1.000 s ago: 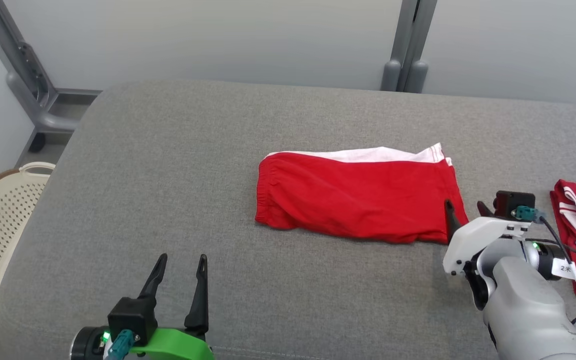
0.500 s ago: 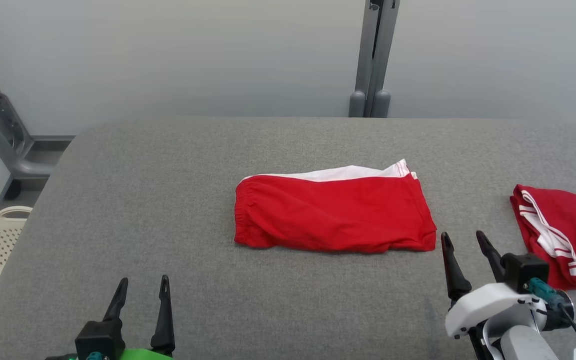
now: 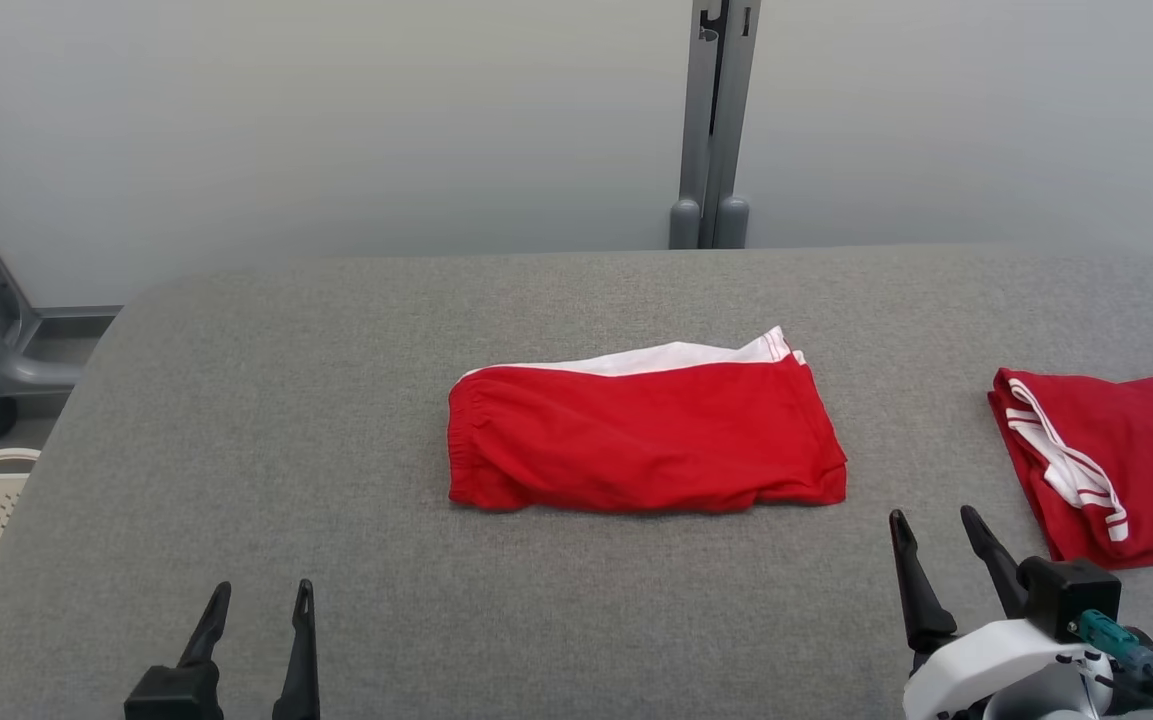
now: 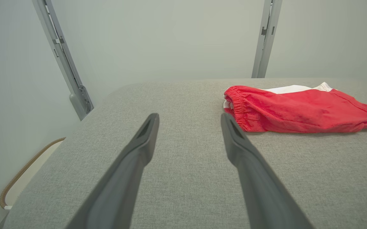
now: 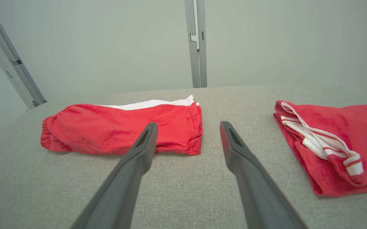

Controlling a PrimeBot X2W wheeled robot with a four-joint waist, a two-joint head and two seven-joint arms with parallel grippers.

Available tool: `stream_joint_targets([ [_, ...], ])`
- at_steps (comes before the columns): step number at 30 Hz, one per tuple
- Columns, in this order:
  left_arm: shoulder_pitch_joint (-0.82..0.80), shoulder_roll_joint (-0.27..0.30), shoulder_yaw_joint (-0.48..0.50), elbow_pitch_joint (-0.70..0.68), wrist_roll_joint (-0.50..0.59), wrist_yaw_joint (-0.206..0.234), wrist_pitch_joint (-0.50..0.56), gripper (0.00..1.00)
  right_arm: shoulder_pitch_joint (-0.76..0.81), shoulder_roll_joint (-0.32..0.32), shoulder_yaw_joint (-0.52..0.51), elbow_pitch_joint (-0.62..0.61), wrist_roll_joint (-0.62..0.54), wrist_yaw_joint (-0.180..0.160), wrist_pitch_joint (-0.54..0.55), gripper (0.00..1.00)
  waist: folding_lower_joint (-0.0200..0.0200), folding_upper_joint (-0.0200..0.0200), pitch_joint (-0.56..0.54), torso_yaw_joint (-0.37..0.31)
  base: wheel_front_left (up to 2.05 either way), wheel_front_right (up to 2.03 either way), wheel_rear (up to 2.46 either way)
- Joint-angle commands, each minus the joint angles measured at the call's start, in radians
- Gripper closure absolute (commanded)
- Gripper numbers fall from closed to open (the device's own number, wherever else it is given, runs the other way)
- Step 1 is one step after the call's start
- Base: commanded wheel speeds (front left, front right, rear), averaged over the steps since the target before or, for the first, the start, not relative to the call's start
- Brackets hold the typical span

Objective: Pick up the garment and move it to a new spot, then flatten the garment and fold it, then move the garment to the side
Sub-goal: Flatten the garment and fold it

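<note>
Finding: no text, label, brand mark, number or sign can be read in any view. The red garment (image 3: 636,445) shows no readable print or tag.

All 3 pictures are bright, with soft, even light. A thin dark shadow sits under the garment (image 3: 636,440). Wrist views make the side posts (image 4: 63,60) lean.
</note>
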Motion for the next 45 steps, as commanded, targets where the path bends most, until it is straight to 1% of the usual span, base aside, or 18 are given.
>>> stream_joint_targets([
  [1,0.021,0.008,0.009,-0.003,-0.008,0.0,-0.005,0.0,0.018,-0.004,-0.002,-0.008,0.025,-0.002,0.009,0.0,0.0,0.0,-0.004,-0.004,0.0,0.0,0.0],
  [7,0.044,0.009,0.022,-0.006,-0.017,0.011,-0.014,0.0,0.026,-0.004,0.009,-0.033,0.046,-0.001,0.038,0.0,0.0,0.0,-0.012,-0.015,0.0,0.0,0.0],
  [10,0.05,-0.002,0.03,-0.005,-0.021,0.026,-0.017,0.0,0.03,-0.004,0.011,-0.048,0.043,-0.001,0.051,0.0,0.0,0.0,-0.011,-0.017,0.0,0.0,0.0],
  [23,0.05,0.004,0.025,-0.008,-0.024,0.031,-0.019,0.0,0.032,-0.004,0.01,-0.078,0.032,-0.001,0.078,0.0,0.0,0.0,0.0,-0.004,0.0,0.0,0.0],
  [26,0.05,0.006,0.024,-0.011,-0.023,0.032,-0.017,0.0,0.006,-0.004,-0.011,-0.078,0.019,-0.002,0.101,0.0,0.0,0.0,0.004,-0.005,0.0,0.0,0.0],
  [29,0.044,0.011,0.021,-0.015,-0.017,0.03,-0.019,0.0,-0.033,-0.003,-0.044,-0.046,-0.003,-0.001,0.187,0.0,0.0,0.0,0.011,-0.005,0.0,0.0,0.0],
  [31,0.038,0.014,0.018,-0.02,-0.013,0.029,-0.019,0.0,-0.084,-0.004,-0.065,-0.019,-0.023,-0.001,0.269,0.0,0.0,0.0,0.016,-0.004,0.0,0.0,0.0],
  [33,0.028,0.018,0.013,-0.025,-0.006,0.026,-0.019,0.0,-0.154,-0.005,-0.096,-0.001,-0.067,-0.002,0.331,0.0,0.0,0.0,0.025,-0.001,0.0,0.0,0.0],
  [34,0.022,0.019,0.01,-0.029,-0.004,0.025,-0.018,0.0,-0.185,-0.003,-0.099,0.022,-0.058,-0.001,0.372,0.0,0.0,0.0,0.031,0.001,0.0,0.0,0.0],
  [36,0.01,0.026,0.004,-0.035,0.007,0.02,-0.012,0.0,-0.255,-0.001,-0.104,0.079,-0.054,-0.001,0.462,0.0,0.0,0.0,0.042,0.007,0.0,0.0,0.0],
  [40,-0.013,0.034,-0.012,-0.043,0.019,0.01,0.001,0.0,-0.417,-0.004,-0.139,0.21,-0.094,-0.001,0.629,0.0,0.0,0.0,0.074,0.032,0.0,0.0,0.0],
  [43,-0.033,0.039,-0.031,-0.05,0.031,-0.001,0.011,0.0,-0.52,-0.002,-0.174,0.329,-0.137,-0.001,0.734,0.0,0.0,0.0,0.098,0.06,0.0,0.0,0.0],
  [45,-0.05,0.038,-0.044,-0.057,0.039,-0.012,0.016,0.0,-0.585,-0.005,-0.222,0.393,-0.167,-0.001,0.773,0.0,0.0,0.0,0.114,0.087,0.0,0.0,0.0],
])
